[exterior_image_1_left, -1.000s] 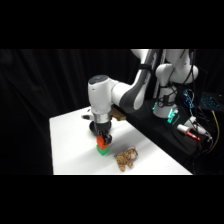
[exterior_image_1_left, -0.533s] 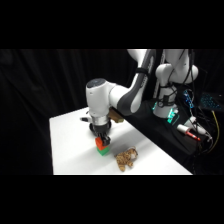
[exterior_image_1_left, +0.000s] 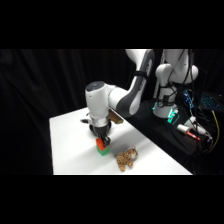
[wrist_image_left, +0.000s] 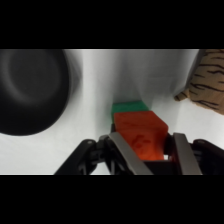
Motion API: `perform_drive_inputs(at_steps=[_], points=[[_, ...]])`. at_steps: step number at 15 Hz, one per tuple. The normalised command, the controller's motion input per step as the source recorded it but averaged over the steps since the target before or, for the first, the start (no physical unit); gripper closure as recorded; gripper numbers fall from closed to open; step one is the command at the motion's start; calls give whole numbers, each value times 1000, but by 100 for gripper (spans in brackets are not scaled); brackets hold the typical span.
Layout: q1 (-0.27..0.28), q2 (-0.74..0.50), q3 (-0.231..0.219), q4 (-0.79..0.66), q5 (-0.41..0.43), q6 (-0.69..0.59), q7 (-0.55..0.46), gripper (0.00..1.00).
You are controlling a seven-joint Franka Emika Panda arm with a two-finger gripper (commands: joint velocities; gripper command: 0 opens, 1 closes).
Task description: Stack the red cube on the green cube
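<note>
Little change since half a second ago: gripper [wrist_image_left: 149, 150] remains low over same spot. Fingers [wrist_image_left: 125, 152] opening around red cube [wrist_image_left: 141, 133], which sits atop green cube [wrist_image_left: 129, 106] directly beneath. Black bowl [wrist_image_left: 31, 90] beside fingers; plush toy [exterior_image_1_left: 126, 158] just beyond cubes on white table [exterior_image_1_left: 70, 145].

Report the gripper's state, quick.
Gripper: opening around the red cube, which sits on the green cube.
</note>
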Motion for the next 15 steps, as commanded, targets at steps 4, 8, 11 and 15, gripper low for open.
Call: perform_drive_inputs(at_steps=[4,8,11,15], points=[[40,-5,-35,103,-79,-157,55,0],[28,-82,-25,99,-79,-259,20,0],[18,-159,-12,89,-77,-314,1,0],[13,-219,8,68,-77,-324,-5,0]])
